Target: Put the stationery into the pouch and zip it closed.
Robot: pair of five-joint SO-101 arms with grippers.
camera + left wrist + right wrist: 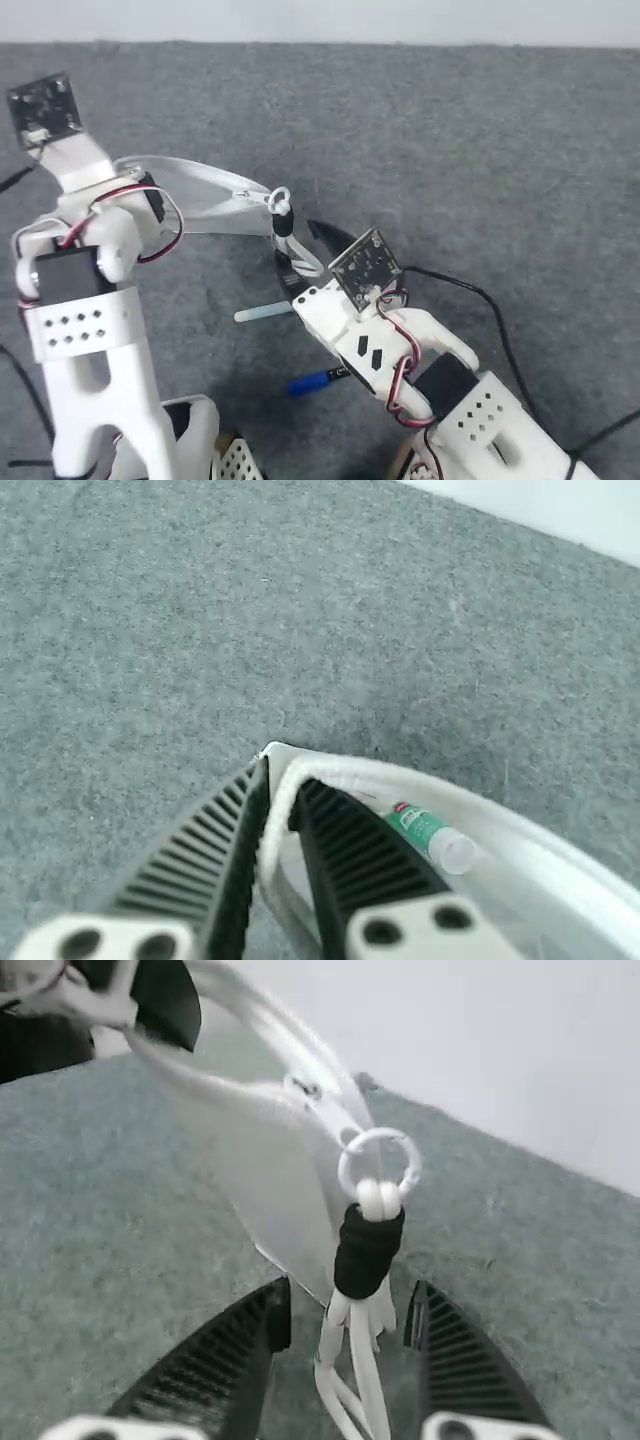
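Observation:
The clear pouch (215,205) with a white zipper rim is held off the grey table. My left gripper (275,775) is shut on the pouch's rim (400,780) at one end. Inside the pouch lies a green-labelled stick with a clear cap (425,832). At the other end, the zipper's ring (378,1165) carries a white cord with a black wrap (368,1250). My right gripper (345,1310) is open, one finger on each side of that cord and not touching it. A pale stick (262,313) and a blue pen (315,380) lie on the table beside the right arm.
Grey felt covers the table (480,150), with open room at the back and right. The right arm's black cable (490,310) runs over the table on the right. The arm bases stand along the near edge.

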